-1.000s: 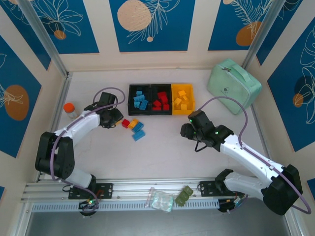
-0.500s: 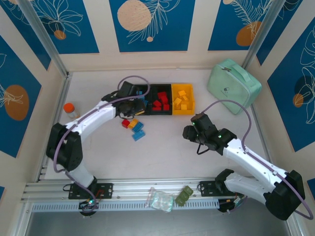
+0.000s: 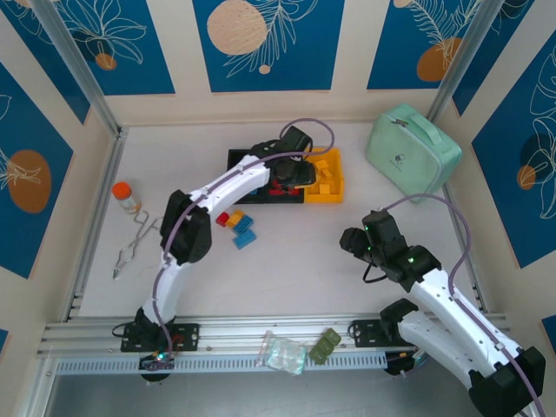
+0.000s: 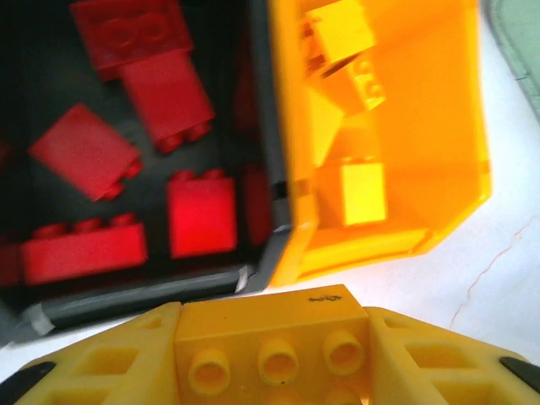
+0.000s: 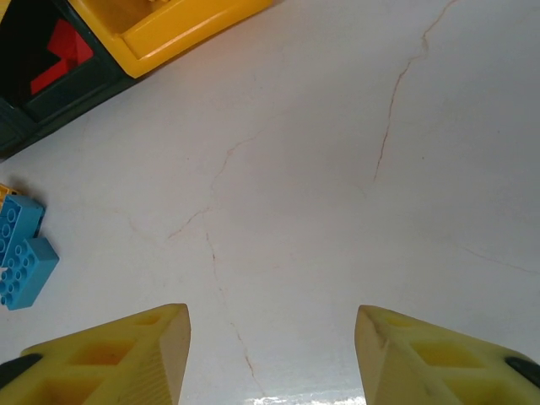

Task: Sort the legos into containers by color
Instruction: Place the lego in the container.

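Yellow brick [image 4: 272,321] clamped in the left gripper [image 4: 270,371] should clear the yellow bin [image 4: 384,245] rim before release. The right gripper [image 5: 272,354] gapes empty.

Left arm swings across to the bins; right arm draws back

The left gripper [image 3: 300,176], a yellow brick [image 4: 270,342] clamped between its fingers, has moved from left of centre, beside the loose bricks [image 3: 236,226], rightward across the row of bins, and now hangs where the black bin of red bricks [image 3: 276,200] meets the yellow bin [image 3: 327,196]; metal tongs [image 3: 130,247] that its arm had covered now show at the left; the right gripper [image 3: 352,244], jaws apart, has retreated toward the lower right.
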Motion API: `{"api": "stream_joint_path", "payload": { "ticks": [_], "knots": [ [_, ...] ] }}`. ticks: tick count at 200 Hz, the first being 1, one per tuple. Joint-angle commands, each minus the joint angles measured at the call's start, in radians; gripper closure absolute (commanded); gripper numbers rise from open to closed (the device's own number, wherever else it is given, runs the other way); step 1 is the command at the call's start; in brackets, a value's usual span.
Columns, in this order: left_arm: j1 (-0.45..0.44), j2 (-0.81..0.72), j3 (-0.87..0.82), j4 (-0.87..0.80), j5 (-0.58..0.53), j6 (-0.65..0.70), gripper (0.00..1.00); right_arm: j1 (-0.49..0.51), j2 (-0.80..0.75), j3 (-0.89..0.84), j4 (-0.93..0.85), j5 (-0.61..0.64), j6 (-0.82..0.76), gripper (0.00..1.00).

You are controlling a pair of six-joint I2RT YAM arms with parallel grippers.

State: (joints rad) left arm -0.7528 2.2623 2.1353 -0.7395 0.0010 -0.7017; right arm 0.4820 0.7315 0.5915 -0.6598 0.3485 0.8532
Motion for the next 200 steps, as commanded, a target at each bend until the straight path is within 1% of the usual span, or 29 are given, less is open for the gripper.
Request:
{"api": "stream_joint_path", "payload": {
  "ticks": [1,21,50,64,95,120,138,165,182,200],
  "knots": [
    [-0.019,0.102,0.166,-0.110,0.013,0.044,0.52,-0.005,-0.020,-0.020,-0.035,-0.032,0.026,0.46],
    [-0.023,0.190,0.279,-0.100,0.030,0.063,0.52,-0.005,-0.034,-0.028,-0.044,-0.033,0.035,0.46],
    [-0.022,0.296,0.428,-0.076,0.023,0.086,0.51,-0.006,-0.050,-0.034,-0.054,-0.037,0.043,0.46],
    [-0.022,0.320,0.465,-0.045,0.025,0.091,0.51,-0.005,-0.053,-0.034,-0.064,-0.035,0.047,0.46],
    [-0.022,0.326,0.466,0.016,0.020,0.110,0.50,-0.005,-0.064,-0.034,-0.082,-0.033,0.056,0.46],
    [-0.021,0.317,0.466,0.011,0.007,0.127,0.41,-0.003,-0.067,-0.039,-0.080,-0.035,0.063,0.46],
    [-0.021,0.301,0.464,-0.003,0.001,0.137,0.32,-0.003,-0.061,-0.041,-0.065,-0.040,0.065,0.46],
    [-0.022,0.263,0.439,-0.017,0.001,0.148,0.26,0.004,-0.035,-0.034,-0.049,-0.042,0.060,0.46],
    [-0.022,0.218,0.390,-0.008,0.006,0.156,0.26,0.014,-0.018,-0.024,-0.041,-0.040,0.054,0.46],
    [-0.022,0.142,0.291,0.016,0.014,0.159,0.26,0.027,-0.001,-0.015,-0.033,-0.034,0.045,0.46]
  ]
}}
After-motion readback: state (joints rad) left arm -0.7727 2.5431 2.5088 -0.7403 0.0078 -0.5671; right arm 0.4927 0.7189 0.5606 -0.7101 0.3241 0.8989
